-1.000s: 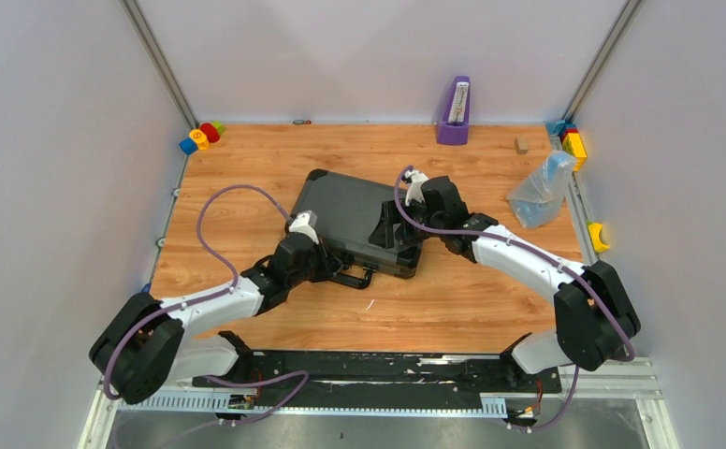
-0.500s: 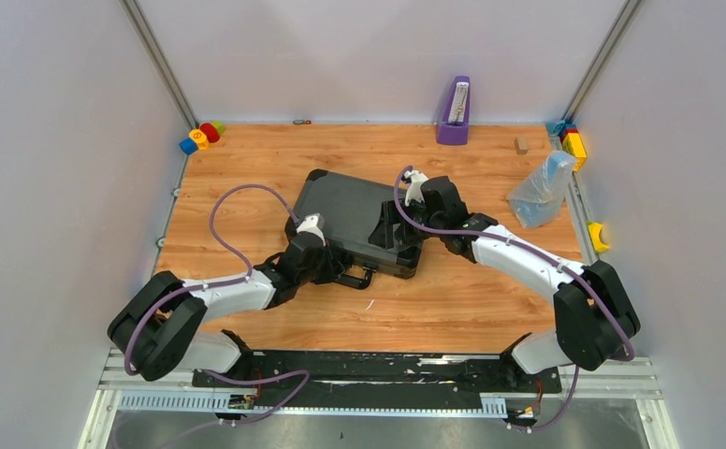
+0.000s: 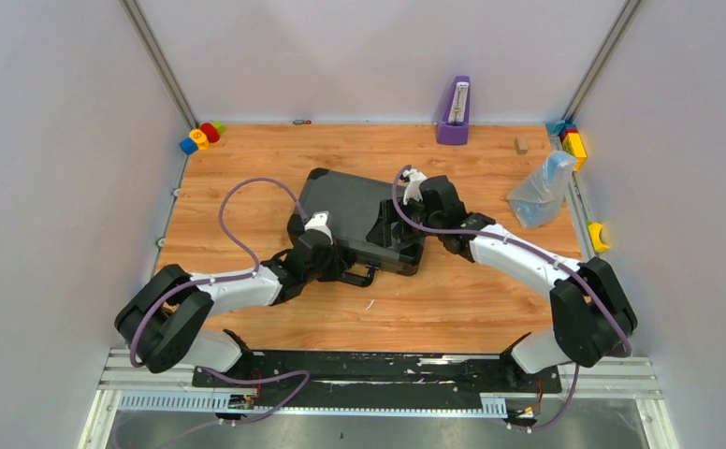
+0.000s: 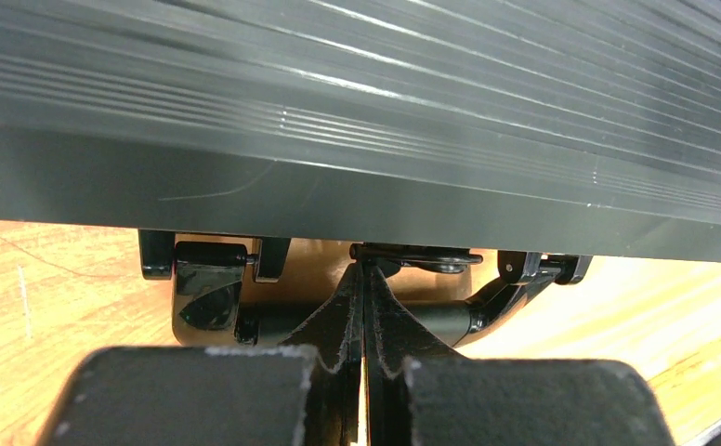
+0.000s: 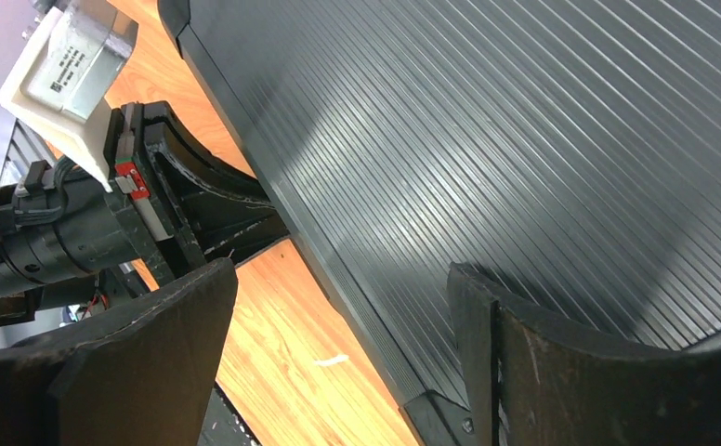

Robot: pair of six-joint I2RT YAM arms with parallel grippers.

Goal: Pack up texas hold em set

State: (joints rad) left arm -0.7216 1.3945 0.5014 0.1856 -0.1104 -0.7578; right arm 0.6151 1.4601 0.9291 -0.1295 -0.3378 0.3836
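Your count, near to far. Two tools: left tool (image 4: 364, 279) pinched fully together on nothing, tips at the front edge of one closed briefcase (image 3: 345, 210) mid-bench (image 3: 434, 299), above its one handle (image 4: 412, 321); right tool (image 3: 395, 234) spread wide over the lid's edge, empty. Far: one purple metronome (image 3: 454, 112), one clear bag (image 3: 540, 190).

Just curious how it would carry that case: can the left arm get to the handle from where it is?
Probably yes. The left gripper sits right at the handle on the near edge of the case, with nothing between; it is shut, so it would need to open.
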